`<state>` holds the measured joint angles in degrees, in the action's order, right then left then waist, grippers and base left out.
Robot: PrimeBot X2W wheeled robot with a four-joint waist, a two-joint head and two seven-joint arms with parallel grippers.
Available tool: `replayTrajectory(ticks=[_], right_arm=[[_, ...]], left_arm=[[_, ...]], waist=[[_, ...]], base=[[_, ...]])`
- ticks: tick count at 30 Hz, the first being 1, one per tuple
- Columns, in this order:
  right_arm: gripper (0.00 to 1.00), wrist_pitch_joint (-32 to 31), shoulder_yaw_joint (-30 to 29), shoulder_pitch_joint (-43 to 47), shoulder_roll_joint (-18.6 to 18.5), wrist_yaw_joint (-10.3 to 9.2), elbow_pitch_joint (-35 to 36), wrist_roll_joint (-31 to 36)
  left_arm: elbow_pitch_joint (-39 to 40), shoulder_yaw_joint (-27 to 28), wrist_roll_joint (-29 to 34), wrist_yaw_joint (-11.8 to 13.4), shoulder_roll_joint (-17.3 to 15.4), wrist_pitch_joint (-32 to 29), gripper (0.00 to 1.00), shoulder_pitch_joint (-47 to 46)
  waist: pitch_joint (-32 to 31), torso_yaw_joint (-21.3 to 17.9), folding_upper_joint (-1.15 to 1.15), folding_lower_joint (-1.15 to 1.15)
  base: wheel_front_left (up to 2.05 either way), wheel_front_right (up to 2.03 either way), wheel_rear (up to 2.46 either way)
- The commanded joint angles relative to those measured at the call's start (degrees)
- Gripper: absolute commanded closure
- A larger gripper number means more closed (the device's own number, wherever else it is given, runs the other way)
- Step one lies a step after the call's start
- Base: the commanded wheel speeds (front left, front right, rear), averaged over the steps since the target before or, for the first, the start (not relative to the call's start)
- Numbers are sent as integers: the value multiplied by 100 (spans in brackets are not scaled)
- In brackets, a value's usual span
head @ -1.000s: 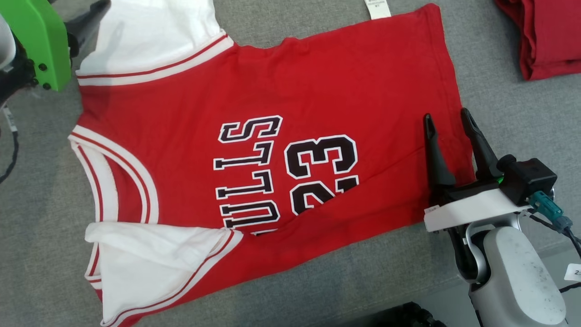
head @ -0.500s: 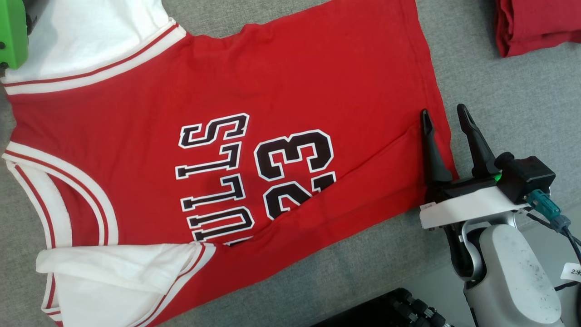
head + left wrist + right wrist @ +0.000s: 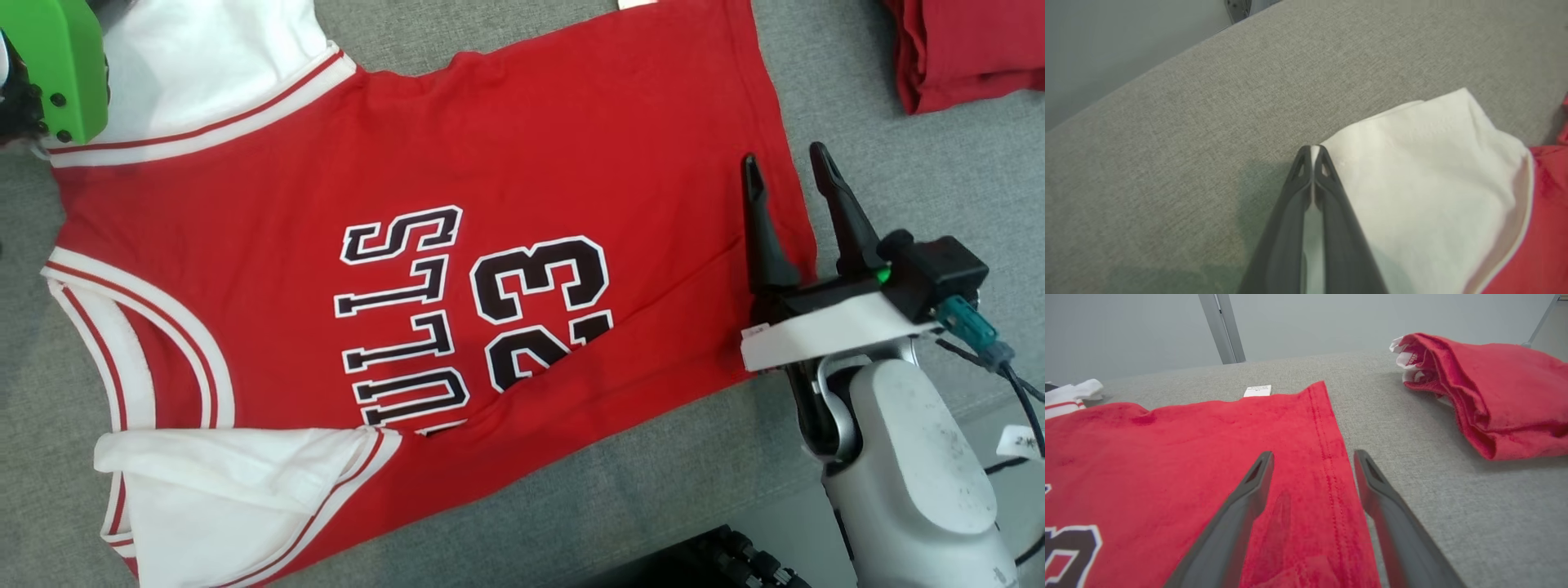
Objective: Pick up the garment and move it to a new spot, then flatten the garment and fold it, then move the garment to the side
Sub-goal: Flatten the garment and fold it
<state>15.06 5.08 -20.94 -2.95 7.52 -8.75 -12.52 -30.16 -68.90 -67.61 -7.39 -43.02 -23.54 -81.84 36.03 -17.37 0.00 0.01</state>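
Note:
The garment is a red jersey with white sleeves and black "BULLS 23" lettering, spread flat on the grey surface. In the head view, the green housing of my left gripper sits over the upper white sleeve at top left. In the left wrist view, my left gripper is shut at the edge of that white sleeve, with a thin strip of white cloth showing between its fingers. My right gripper stands open astride the jersey's hem, one finger over red cloth, the other over grey; nothing is pinched.
A second red garment lies bunched at the far right. A white label sticks out past the jersey's far edge. The grey padded surface ends at an edge beyond the sleeve. A black object sits at the bottom.
My left gripper has shut on the white sleeve's edge. The head camera has shifted. My right gripper has moved slightly forward along the hem, still open.

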Motion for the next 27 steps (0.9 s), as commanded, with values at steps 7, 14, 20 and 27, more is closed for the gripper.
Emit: replayTrajectory(ticks=[7,14,20,27], right_arm=[[0,-778,84,-1427,-77,-7,-1251,-159],[0,-2053,-280,-2606,-62,-7,-2059,203],[0,-3279,-744,-3456,-7,-7,-2552,935],[0,-4383,-598,-3765,1,-7,-2727,918]], left_arm=[[207,-118,-283,-20,-35,364,100,-167],[317,-241,-352,-20,-4,533,100,-274],[335,-349,-415,-20,-6,596,100,-315],[297,-411,-447,-20,36,539,100,-302]], waist=[[-187,151,0,-1],[-196,267,0,-1],[-241,345,0,-1],[-283,380,0,-1]], base=[[0,0,0],[0,0,0],[0,0,0],[0,0,0]])
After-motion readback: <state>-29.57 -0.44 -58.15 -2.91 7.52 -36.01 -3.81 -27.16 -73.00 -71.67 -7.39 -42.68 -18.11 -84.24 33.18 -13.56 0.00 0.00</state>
